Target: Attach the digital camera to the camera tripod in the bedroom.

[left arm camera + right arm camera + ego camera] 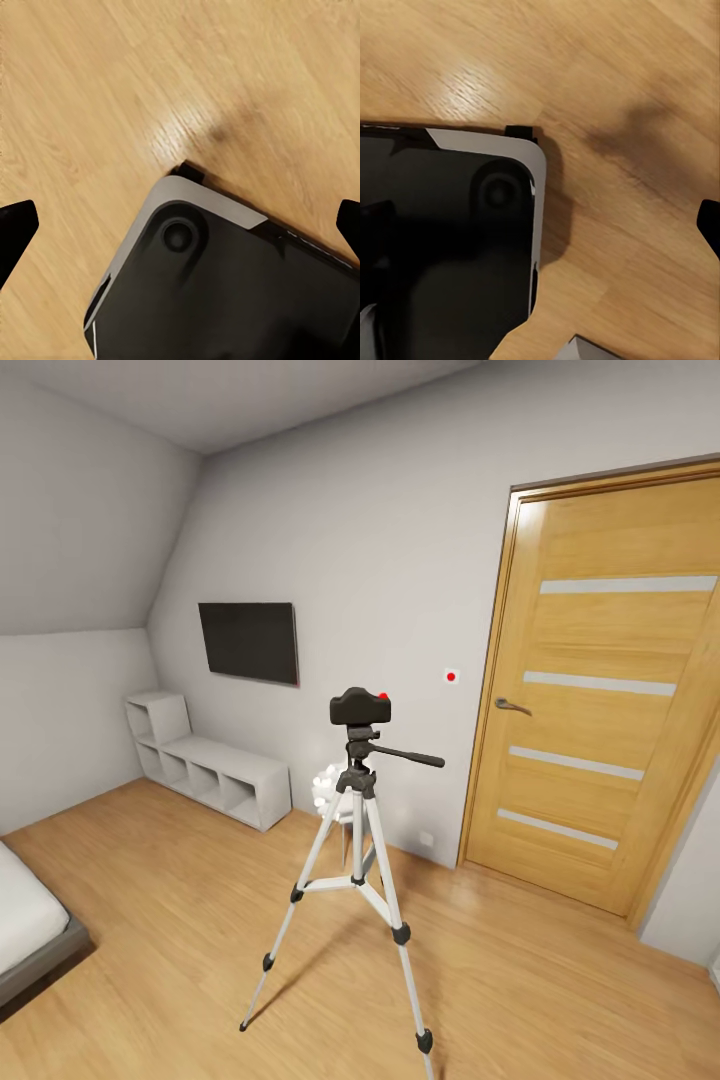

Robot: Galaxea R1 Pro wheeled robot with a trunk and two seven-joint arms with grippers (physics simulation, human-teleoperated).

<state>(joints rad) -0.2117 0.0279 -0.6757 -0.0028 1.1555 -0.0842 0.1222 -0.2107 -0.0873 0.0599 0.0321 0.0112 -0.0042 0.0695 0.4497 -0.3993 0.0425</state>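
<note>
Jaws, left gripper [180,225]: black fingertips [16,225] at both edges of left wrist view, wide apart, nothing btwn them; hangs over floor and robot base.
Jaws, right gripper: one black fingertip [709,221] at edge of right wrist view; other finger at left edge, dark against robot base, so spread wide.
Robot base [225,285]: dark glossy body w/ grey rim, rounded corner, sits on floor below both wrists; also in right wrist view [442,240].
Floor [180,880]: light wood planks, faint shadow patches in both wrist views.
Digital camera [360,707]: black, red dot on top, sits on tripod head, upright, mid-room in head view.
Camera tripod [355,860]: three silver legs spread on floor, black joints/feet, pan handle [405,756] sticks out toward door.
Door [600,700]: oak, pale horiz. stripes, shut, right of tripod.
Wall TV [249,642]: dark screen on grey wall behind tripod.
Cube shelves [205,760]: white, against wall under TV, left of tripod.
Bed [30,930]: corner at far left edge.
</note>
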